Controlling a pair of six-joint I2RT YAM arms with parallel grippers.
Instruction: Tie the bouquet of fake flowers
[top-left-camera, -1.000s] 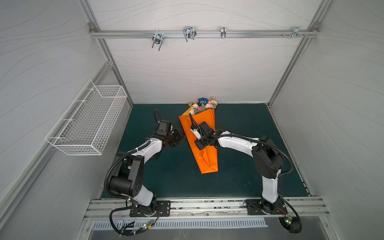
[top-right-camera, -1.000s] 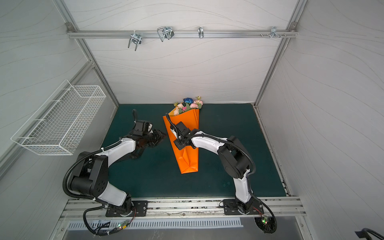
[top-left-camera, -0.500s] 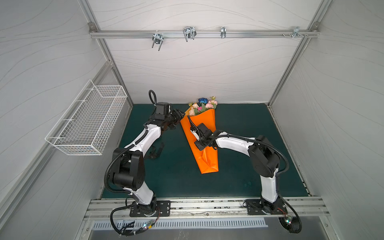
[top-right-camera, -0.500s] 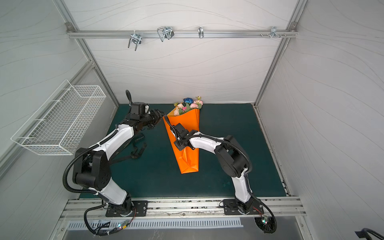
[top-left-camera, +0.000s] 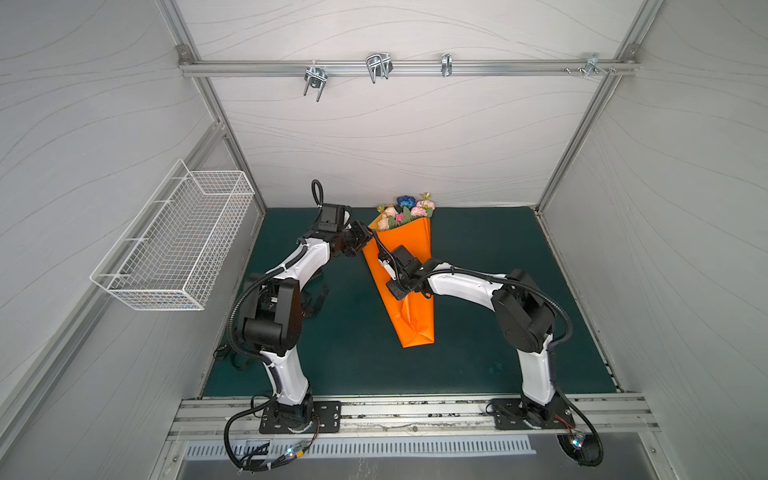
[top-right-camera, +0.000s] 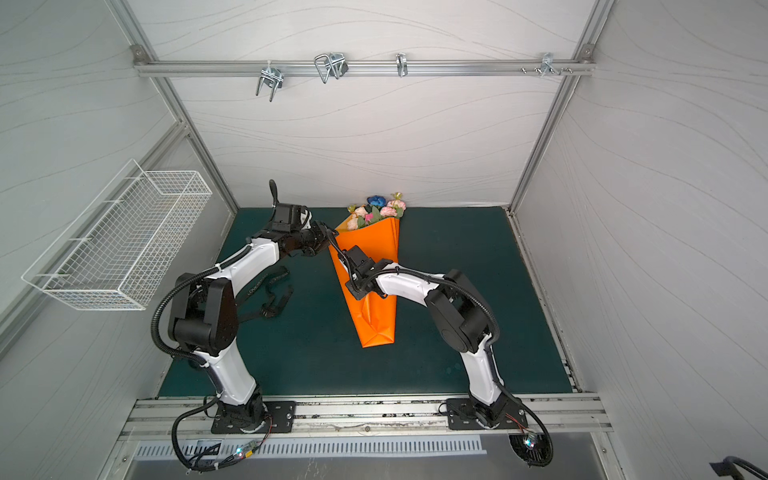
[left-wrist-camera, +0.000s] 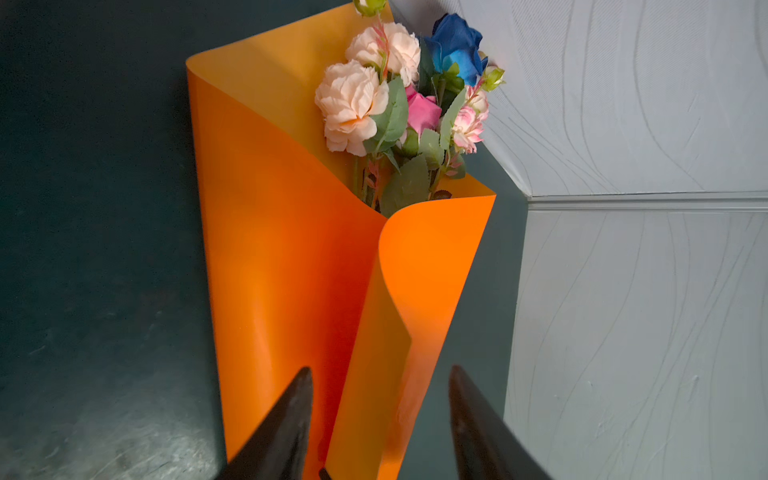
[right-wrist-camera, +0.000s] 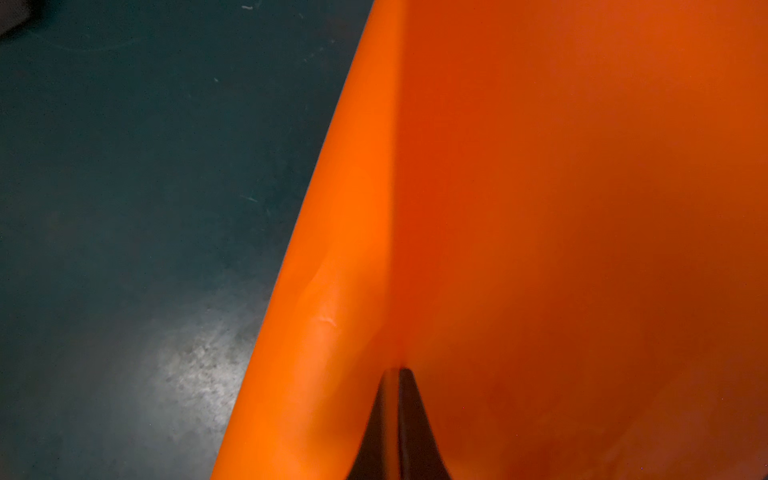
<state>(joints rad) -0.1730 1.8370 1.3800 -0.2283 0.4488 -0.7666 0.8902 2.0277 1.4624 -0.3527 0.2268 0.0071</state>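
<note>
- The bouquet of fake flowers, peach and pink fabric blooms with one blue rose and green leaves, lies wrapped in a long cone of glossy orange wrapping paper. It is on the dark green tabletop, by the middle of the far edge.
- Its long axis runs from far edge to near edge. The blooms point at the far edge, and the folded tail points at the near edge, drifting slightly right. The stems are hidden inside the paper.
- The left gripper sits at the left corner of the cone's open mouth, with the blooms just beyond it toward the far edge. Its jaws are spread. The overlapping flap shows between them, but no pinch is visible.
- The right gripper rests about midway along the cone, jaws pressed together and tips against the paper. I cannot tell whether a fold is caught between them.
- A black lettered ribbon lies loose toward the left edge, beside the left arm and apart from the cone.
- Judging from this, the left arm is nearer both ribbon and blooms, and the tie should cross the axis.
</note>
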